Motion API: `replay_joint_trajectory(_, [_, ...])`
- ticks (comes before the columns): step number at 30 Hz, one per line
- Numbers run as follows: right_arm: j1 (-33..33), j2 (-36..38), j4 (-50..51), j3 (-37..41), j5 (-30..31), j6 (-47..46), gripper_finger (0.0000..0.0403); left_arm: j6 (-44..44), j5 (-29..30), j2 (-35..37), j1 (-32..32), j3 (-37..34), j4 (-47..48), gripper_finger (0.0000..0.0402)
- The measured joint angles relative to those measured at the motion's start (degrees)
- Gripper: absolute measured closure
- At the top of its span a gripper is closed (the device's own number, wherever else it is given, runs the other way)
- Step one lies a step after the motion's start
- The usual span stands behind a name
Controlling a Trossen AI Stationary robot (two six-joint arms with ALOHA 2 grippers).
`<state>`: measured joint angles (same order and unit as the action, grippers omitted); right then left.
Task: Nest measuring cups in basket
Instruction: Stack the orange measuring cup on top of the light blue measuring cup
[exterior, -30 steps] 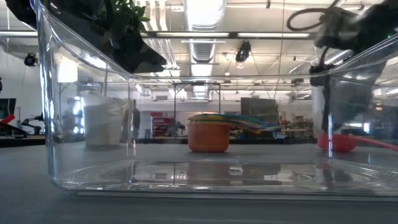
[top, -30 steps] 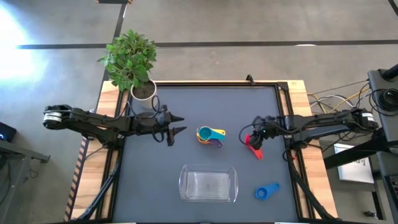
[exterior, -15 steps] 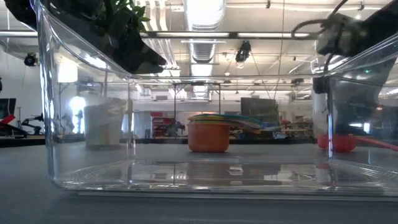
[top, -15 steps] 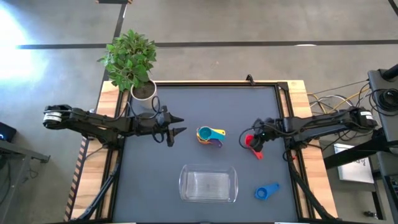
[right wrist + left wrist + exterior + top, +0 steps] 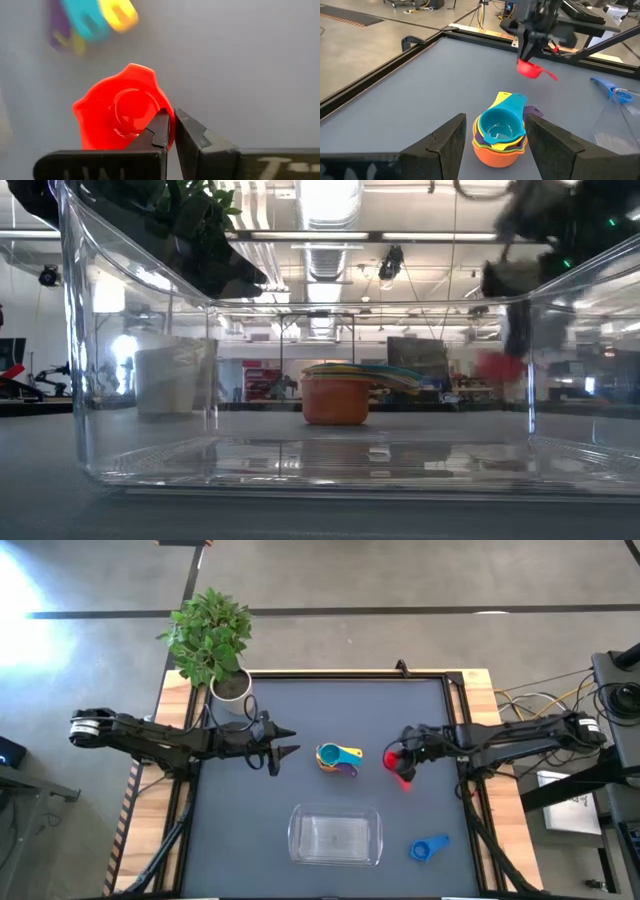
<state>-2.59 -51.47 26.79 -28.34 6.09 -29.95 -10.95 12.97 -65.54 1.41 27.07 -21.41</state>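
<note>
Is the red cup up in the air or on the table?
Up in the air. The right claw pinches the red cup, which hangs above the table.

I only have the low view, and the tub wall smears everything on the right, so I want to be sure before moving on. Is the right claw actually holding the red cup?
Observer: Yes. The right claw is shut on the rim of the red cup, which hangs clear of the table.
Operator: Where is the left claw?
Observer: The left claw is open and points at the stack of cups from its left, not touching it.
Operator: Any cup hidden from me?
Observer: A blue cup lies alone on the table, to the right of the tub.
</note>
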Motion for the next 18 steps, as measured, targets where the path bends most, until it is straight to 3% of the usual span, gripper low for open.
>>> replay_joint_trajectory(5, [0.0,-2.4,-4.7,-6.9,0.0,6.1,0.0394,-0.1,0.0,0.0,0.0,0.0,-0.1,0.0215])
replay_joint_trajectory(14, [0.0,-14.2,-5.7,-19.3,-0.7,15.3,0.0394,-0.6,0.0,0.0,-0.6,0.0,-0.1,0.0215])
replay_joint_trajectory(18, [0.0,-20.0,-13.5,-23.2,-10.2,19.9,0.0394,-1.1,0.0,0.0,-1.1,-0.1,-2.6,0.0215])
